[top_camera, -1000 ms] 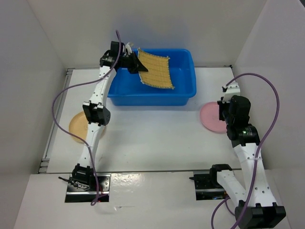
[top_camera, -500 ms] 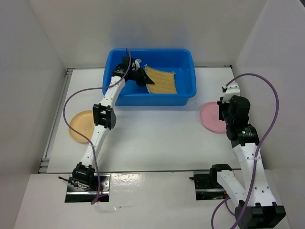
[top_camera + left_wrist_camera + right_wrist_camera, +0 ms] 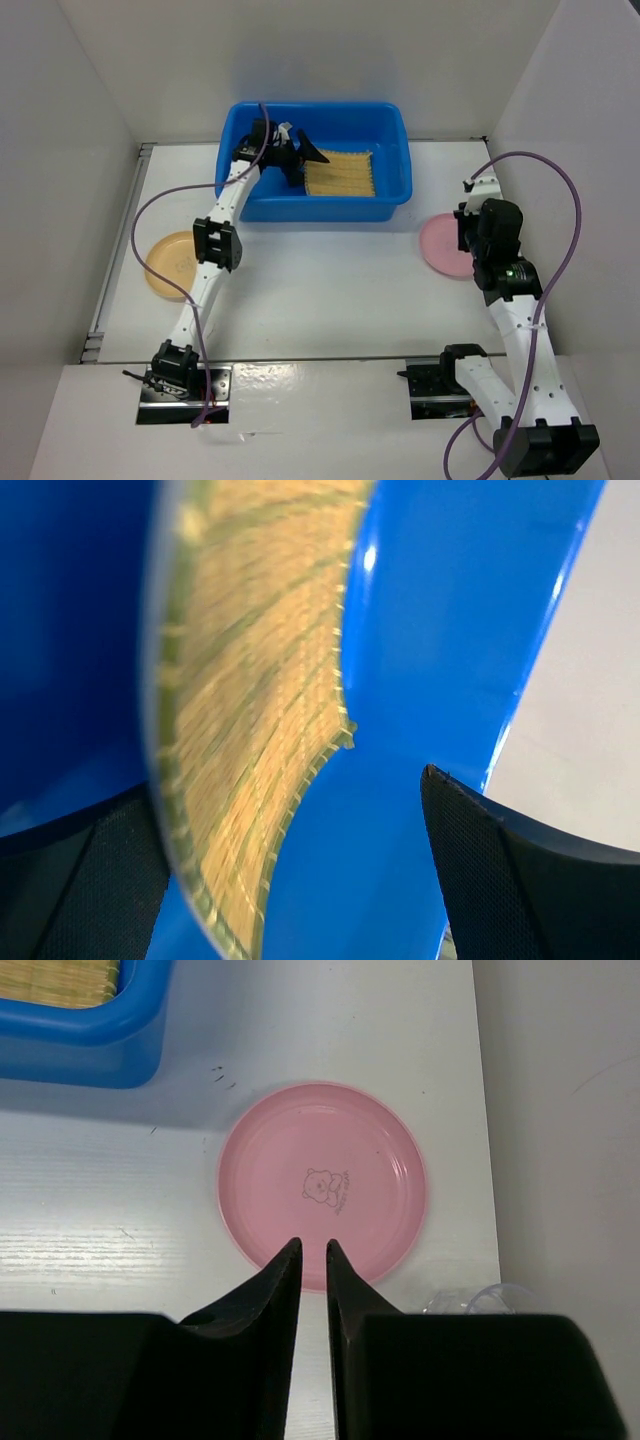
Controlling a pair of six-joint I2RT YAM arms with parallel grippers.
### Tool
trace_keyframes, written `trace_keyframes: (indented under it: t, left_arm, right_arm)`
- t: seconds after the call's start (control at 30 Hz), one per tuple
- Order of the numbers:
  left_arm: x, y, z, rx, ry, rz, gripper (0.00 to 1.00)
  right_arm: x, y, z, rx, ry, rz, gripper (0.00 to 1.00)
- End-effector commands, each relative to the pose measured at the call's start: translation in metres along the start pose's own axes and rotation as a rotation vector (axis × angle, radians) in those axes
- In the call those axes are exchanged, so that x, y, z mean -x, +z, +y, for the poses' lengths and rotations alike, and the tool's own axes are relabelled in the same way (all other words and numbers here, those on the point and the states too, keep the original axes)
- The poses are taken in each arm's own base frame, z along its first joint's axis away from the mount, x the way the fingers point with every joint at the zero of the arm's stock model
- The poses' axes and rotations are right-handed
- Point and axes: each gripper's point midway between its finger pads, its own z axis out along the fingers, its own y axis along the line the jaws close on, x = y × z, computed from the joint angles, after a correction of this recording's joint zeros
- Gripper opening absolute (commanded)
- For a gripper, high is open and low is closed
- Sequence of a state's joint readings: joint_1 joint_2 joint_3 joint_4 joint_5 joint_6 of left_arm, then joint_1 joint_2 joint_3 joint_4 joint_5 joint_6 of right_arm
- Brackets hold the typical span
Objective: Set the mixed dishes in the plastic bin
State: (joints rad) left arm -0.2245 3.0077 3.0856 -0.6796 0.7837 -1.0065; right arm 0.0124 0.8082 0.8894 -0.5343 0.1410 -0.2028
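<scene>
The tan woven mat (image 3: 342, 173) lies inside the blue plastic bin (image 3: 390, 125), near its floor. My left gripper (image 3: 303, 158) hangs over the bin's left half, open, just left of the mat. In the left wrist view the mat (image 3: 250, 700) is blurred and sits close to the left finger, and the left gripper (image 3: 290, 780) grips nothing. The yellow plate (image 3: 168, 263) rests at the table's left. The pink plate (image 3: 322, 1182) lies flat under my right gripper (image 3: 312, 1244), whose fingers stand a narrow gap apart, empty. A clear cup (image 3: 492, 1300) lies to its right.
White walls enclose the table on three sides; the right wall (image 3: 560, 1110) runs close to the pink plate and the cup. The bin's corner (image 3: 95, 1035) shows at the upper left of the right wrist view. A purple cable (image 3: 570, 230) loops beside the right arm.
My left gripper carried the mat down into the bin and opened; the mat dropped from tilted to flat. The right fingers parted slightly over the pink plate.
</scene>
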Motion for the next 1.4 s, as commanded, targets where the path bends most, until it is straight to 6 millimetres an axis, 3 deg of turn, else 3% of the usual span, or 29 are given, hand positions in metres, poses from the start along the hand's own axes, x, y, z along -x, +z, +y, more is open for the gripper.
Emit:
trace_keyframes:
  t: [0.0, 0.03, 0.27, 0.3, 0.4, 0.43, 0.5, 0.57, 0.6, 0.63, 0.67, 0.7, 0.73, 0.8, 0.83, 0.87, 0.9, 0.93, 0.97, 1.0, 1.07, 1.1, 1.13, 1.23, 1.37]
  left_arm:
    - [0.031, -0.060, -0.059, -0.035, 0.078, -0.126, 1.00]
    - [0.042, -0.075, -0.061, -0.011, 0.081, -0.172, 1.00]
    - [0.047, -0.119, -0.047, 0.179, 0.077, -0.246, 1.00]
    - [0.047, -0.132, -0.058, 0.197, 0.120, -0.271, 1.00]
    - [0.046, -0.159, -0.064, 0.302, 0.152, -0.338, 1.00]
    - [0.039, -0.182, -0.078, 0.346, 0.194, -0.365, 1.00]
    - [0.039, -0.211, -0.081, 0.499, 0.253, -0.467, 1.00]
    - [0.028, -0.264, -0.105, 0.606, 0.354, -0.547, 1.00]
    - [0.024, -0.275, -0.063, 0.815, 0.292, -0.538, 1.00]
    - [0.011, -0.313, -0.089, 0.843, 0.308, -0.617, 1.00]
    - [0.008, -0.335, -0.084, 0.897, 0.287, -0.645, 1.00]
    - [-0.004, -0.365, -0.097, 0.915, 0.288, -0.702, 1.00]
    - [-0.008, -0.384, -0.064, 1.032, 0.212, -0.703, 1.00]
    - [-0.027, -0.422, -0.051, 1.089, 0.089, -0.788, 1.00]
    - [-0.038, -0.434, -0.002, 1.172, -0.026, -0.738, 1.00]
    - [-0.045, -0.440, 0.016, 1.176, -0.043, -0.709, 1.00]
    - [-0.046, -0.453, 0.009, 1.104, -0.039, -0.793, 0.98]
    - [-0.053, -0.466, 0.029, 1.064, -0.107, -0.793, 0.96]
    - [-0.075, -0.460, 0.066, 1.086, -0.177, -0.727, 0.95]
    - [-0.083, -0.481, 0.069, 1.069, -0.219, -0.794, 0.94]
    - [-0.099, -0.489, 0.091, 1.101, -0.284, -0.795, 0.94]
    - [-0.112, -0.488, 0.113, 1.134, -0.337, -0.754, 0.96]
    - [-0.119, -0.500, 0.128, 1.154, -0.396, -0.762, 0.96]
    - [-0.147, -0.499, 0.179, 1.152, -0.581, -0.649, 0.97]
    - [-0.157, -0.489, 0.208, 1.135, -0.628, -0.598, 0.97]
  right_arm:
    - [0.009, 0.005, 0.003, 0.008, -0.006, -0.035, 0.21]
    - [0.009, 0.005, 0.003, 0.008, -0.006, -0.035, 0.21]
    - [0.009, 0.007, 0.010, 0.035, -0.015, -0.031, 0.24]
    - [0.009, 0.007, 0.010, 0.035, -0.015, -0.031, 0.24]
    - [0.007, 0.008, 0.014, 0.045, -0.020, -0.024, 0.30]
    - [0.007, 0.008, 0.014, 0.045, -0.020, -0.024, 0.32]
    - [0.007, 0.008, 0.014, 0.045, -0.020, -0.024, 0.38]
    - [0.007, 0.008, 0.014, 0.045, -0.020, -0.024, 0.40]
    - [0.007, 0.008, 0.014, 0.045, -0.020, -0.024, 0.40]
    - [0.007, 0.008, 0.014, 0.045, -0.020, -0.024, 0.42]
    - [0.007, 0.008, 0.014, 0.045, -0.020, -0.024, 0.42]
    - [0.007, 0.008, 0.014, 0.045, -0.020, -0.024, 0.42]
    - [0.008, 0.008, 0.016, 0.053, -0.024, -0.026, 0.43]
    - [0.008, 0.008, 0.016, 0.053, -0.024, -0.026, 0.43]
    - [0.005, 0.011, 0.017, 0.055, -0.026, -0.013, 0.43]
    - [0.006, 0.011, 0.019, 0.064, -0.026, -0.014, 0.43]
    - [0.004, 0.014, 0.019, 0.066, -0.037, -0.004, 0.43]
    - [0.004, 0.014, 0.019, 0.066, -0.037, -0.004, 0.43]
    - [0.002, 0.015, 0.022, 0.075, -0.043, 0.003, 0.43]
    - [0.002, 0.016, 0.022, 0.075, -0.043, 0.003, 0.44]
    - [0.001, 0.017, 0.025, 0.087, -0.044, 0.010, 0.44]
    - [0.001, 0.017, 0.025, 0.087, -0.044, 0.010, 0.44]
    - [0.001, 0.017, 0.025, 0.087, -0.044, 0.010, 0.45]
    - [-0.001, 0.017, 0.027, 0.098, -0.045, 0.018, 0.45]
    - [-0.001, 0.017, 0.027, 0.098, -0.045, 0.018, 0.46]
